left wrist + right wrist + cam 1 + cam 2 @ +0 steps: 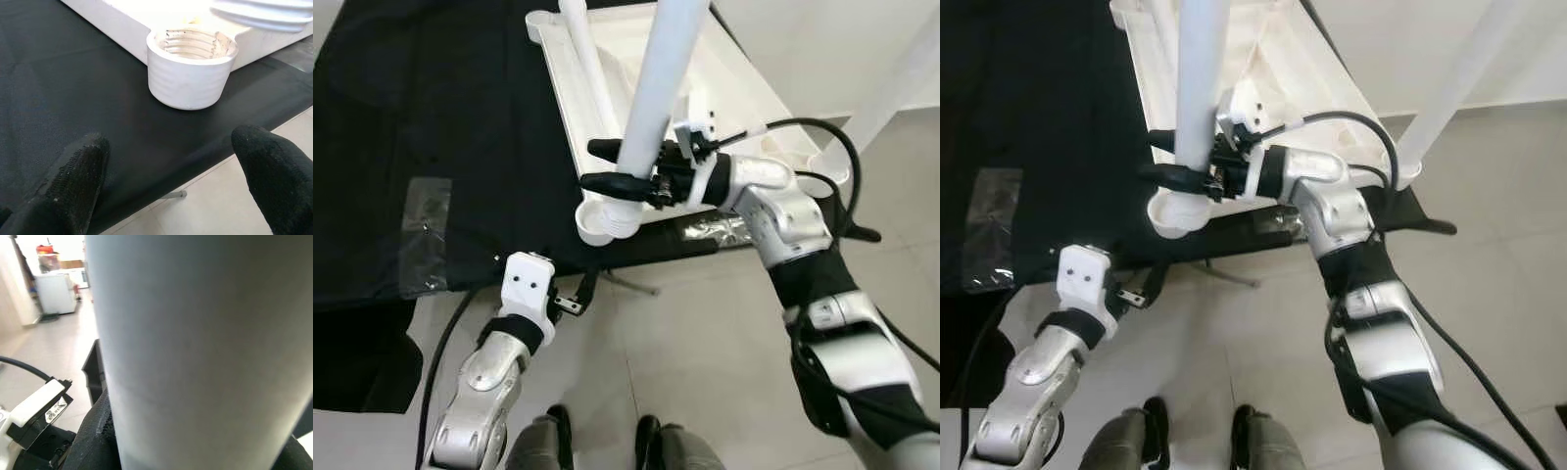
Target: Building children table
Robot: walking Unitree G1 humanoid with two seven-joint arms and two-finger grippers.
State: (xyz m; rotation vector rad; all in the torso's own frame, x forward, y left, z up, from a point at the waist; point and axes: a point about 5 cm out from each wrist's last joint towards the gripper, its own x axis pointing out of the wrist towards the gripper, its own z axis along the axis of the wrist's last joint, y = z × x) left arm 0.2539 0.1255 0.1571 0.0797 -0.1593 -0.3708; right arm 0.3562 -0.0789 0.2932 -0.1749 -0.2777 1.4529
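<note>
Surface (431,117): black cloth cover, clear tape patch near its front edge.
Tabletop (734,69): white plastic, upside down at the surface's front right corner.
Table leg (656,88): white tube, upright over the threaded corner socket (190,73).
Right gripper (612,166): pinching the table leg near its base.
Left gripper (171,171): fingers spread, at the surface's front edge, facing the socket.
</note>
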